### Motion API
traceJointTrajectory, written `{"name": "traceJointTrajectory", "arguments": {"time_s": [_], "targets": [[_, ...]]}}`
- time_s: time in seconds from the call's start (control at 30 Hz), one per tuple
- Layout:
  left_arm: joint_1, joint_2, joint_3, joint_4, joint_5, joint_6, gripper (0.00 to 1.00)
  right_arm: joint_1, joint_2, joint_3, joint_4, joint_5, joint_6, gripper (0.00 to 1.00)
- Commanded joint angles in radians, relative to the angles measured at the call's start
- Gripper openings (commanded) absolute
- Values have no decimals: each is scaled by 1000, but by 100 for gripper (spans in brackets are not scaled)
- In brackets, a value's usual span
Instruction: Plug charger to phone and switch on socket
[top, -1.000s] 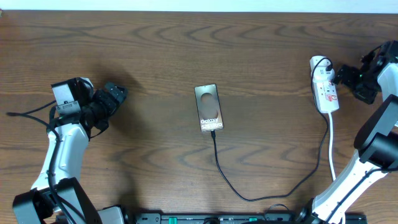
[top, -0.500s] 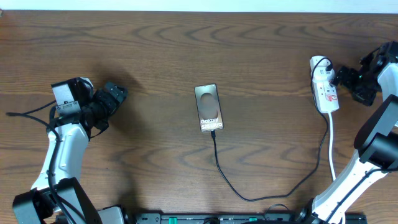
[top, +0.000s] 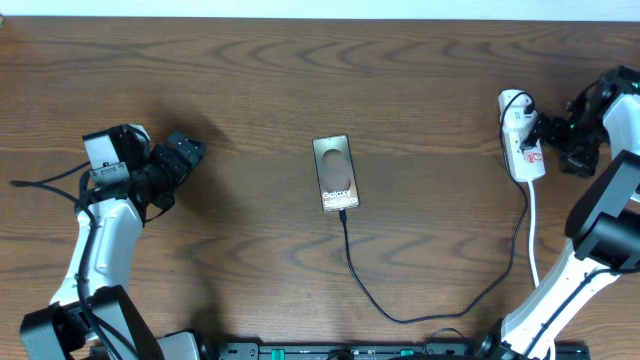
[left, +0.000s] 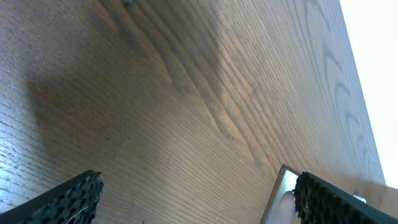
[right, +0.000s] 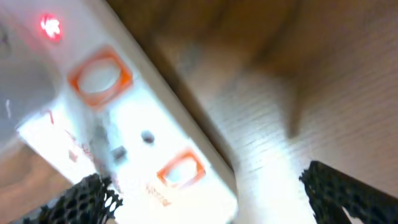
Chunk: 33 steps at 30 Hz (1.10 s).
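Note:
The phone (top: 335, 172) lies flat mid-table, face up, "Galaxy" showing. The charger cable (top: 400, 318) runs from the phone's near end in a loop towards the socket strip (top: 518, 150) at the right. Its plug tip (top: 343, 211) meets the phone's near edge. My right gripper (top: 550, 133) is open at the strip's right side. In the right wrist view (right: 211, 186) the blurred white strip (right: 124, 137) lies between its fingers, with orange-red switches and a lit red lamp (right: 51, 26). My left gripper (top: 182, 155) is open and empty at the left; its view (left: 196, 196) shows a phone corner (left: 281, 193).
The strip's white cord (top: 534, 240) runs from the strip towards the front edge beside my right arm. A black rail (top: 350, 350) lies along the table's front edge. The table's back edge meets a white wall.
My right gripper has shifted a little left, closer onto the strip's right side. The left arm, phone and cable have not moved.

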<state>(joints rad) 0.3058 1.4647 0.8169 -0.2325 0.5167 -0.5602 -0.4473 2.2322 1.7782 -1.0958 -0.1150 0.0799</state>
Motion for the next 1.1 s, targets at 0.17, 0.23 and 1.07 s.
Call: {"name": "traceJointTrajectory", "arguments": {"time_s": [0.17,0.23,1.07], "targets": [[3,2,5,-2,-10,14,98,10,-99,90,-110,106,-103,99],[3,2,5,-2,-10,14,98,14,-135,90,-111,105,-100,99],[3,2,5,-2,-10,14,98,108,-349,90,-90,105,-100,99]]}}
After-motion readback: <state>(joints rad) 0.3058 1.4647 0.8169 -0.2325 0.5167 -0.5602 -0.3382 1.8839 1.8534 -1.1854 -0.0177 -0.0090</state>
